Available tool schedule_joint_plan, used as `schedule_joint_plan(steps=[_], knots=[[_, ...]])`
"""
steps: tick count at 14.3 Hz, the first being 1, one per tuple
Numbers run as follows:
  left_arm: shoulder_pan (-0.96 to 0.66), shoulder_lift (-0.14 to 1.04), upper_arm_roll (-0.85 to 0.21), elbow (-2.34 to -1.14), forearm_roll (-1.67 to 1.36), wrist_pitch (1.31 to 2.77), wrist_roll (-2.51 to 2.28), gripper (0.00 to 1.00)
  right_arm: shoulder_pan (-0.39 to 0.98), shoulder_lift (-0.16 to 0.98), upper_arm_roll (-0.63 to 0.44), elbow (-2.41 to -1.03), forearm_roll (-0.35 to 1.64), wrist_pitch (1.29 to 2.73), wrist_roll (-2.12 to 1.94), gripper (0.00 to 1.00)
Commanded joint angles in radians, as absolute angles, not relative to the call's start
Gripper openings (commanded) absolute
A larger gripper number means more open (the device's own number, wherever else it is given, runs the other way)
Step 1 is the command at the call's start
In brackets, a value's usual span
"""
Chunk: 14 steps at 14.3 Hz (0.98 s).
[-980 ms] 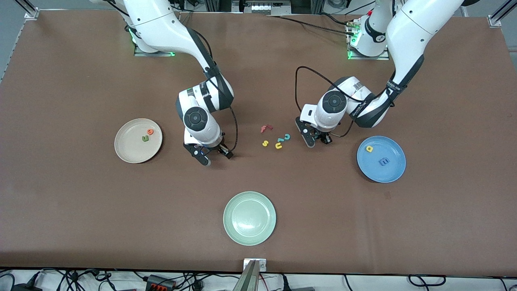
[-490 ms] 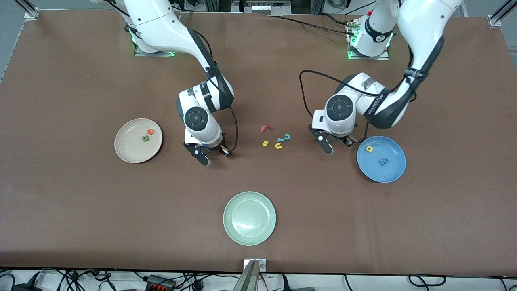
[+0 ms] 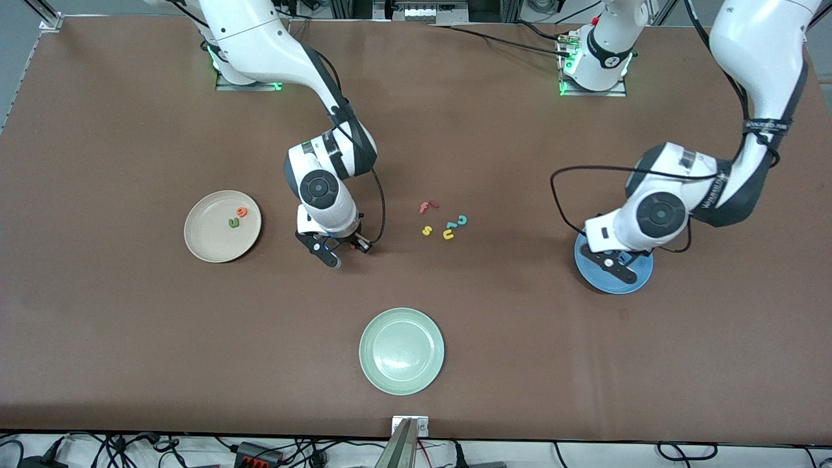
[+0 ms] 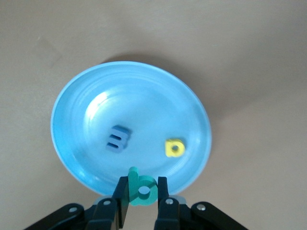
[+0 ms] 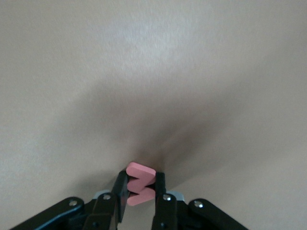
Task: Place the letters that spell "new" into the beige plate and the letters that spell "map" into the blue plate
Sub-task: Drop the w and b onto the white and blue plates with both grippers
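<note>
Left gripper [image 4: 142, 203] clamps a teal foam letter [image 4: 142, 188] over the rim of the round bright blue plate [image 4: 91, 91]. In that plate: blue foam m [image 4: 117, 138], yellow foam letter [image 4: 174, 148], apart.

Brown bench surface, evenly lit, bordered by grey floor and cabling.

The bench [image 3: 130, 338] carries a matte brown covering, with faint creases toward the edge nearest the front camera. Aluminium frame posts [image 3: 44, 14] stand at its corners by the arm bases. Black cables [image 3: 117, 448] and a power strip [image 3: 257, 452] lie along the pale floor below the nearest edge. A metal bracket [image 3: 409, 426] sits mid-edge. Shadows are soft.
</note>
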State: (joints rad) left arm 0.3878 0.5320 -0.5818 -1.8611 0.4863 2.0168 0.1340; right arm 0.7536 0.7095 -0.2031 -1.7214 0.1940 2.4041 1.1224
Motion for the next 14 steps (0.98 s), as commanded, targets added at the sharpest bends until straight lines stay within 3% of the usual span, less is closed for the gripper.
schedule_joint_plan(steps=[1, 2, 3, 4, 8, 10, 14], knots=[[0.433, 0.566, -0.597, -1.926, 0.503, 2.115, 0.094, 0.14, 0.738, 0.675, -0.241, -1.688, 0.160, 2.308, 1.005, 0.18], [0.433, 0.563, -0.598, -1.933, 0.502, 2.117, 0.091, 0.41, 0.739, 0.667, -0.277, -1.671, 0.152, 2.249, 0.920, 0.18], [0.433, 0.563, -0.598, -1.934, 0.500, 2.115, 0.083, 0.86, 0.741, 0.658, -0.328, -1.664, 0.150, 2.188, 0.805, 0.18], [0.434, 0.560, -0.603, -1.933, 0.500, 2.111, 0.081, 1.00, 0.742, 0.650, -0.365, -1.667, 0.150, 2.133, 0.710, 0.19], [0.433, 0.502, -0.614, -1.910, 0.492, 2.080, 0.058, 1.00, 0.739, 0.592, -0.524, -1.767, 0.150, 1.999, 0.315, 0.19], [0.433, 0.451, -0.641, -1.873, 0.489, 2.024, 0.025, 1.00, 0.720, 0.530, -0.548, -1.868, 0.150, 1.988, 0.205, 0.19], [0.423, 0.430, -0.705, -1.637, 0.445, 1.739, -0.044, 1.00, 0.640, 0.469, -0.580, -1.989, 0.149, 1.997, 0.004, 0.20]])
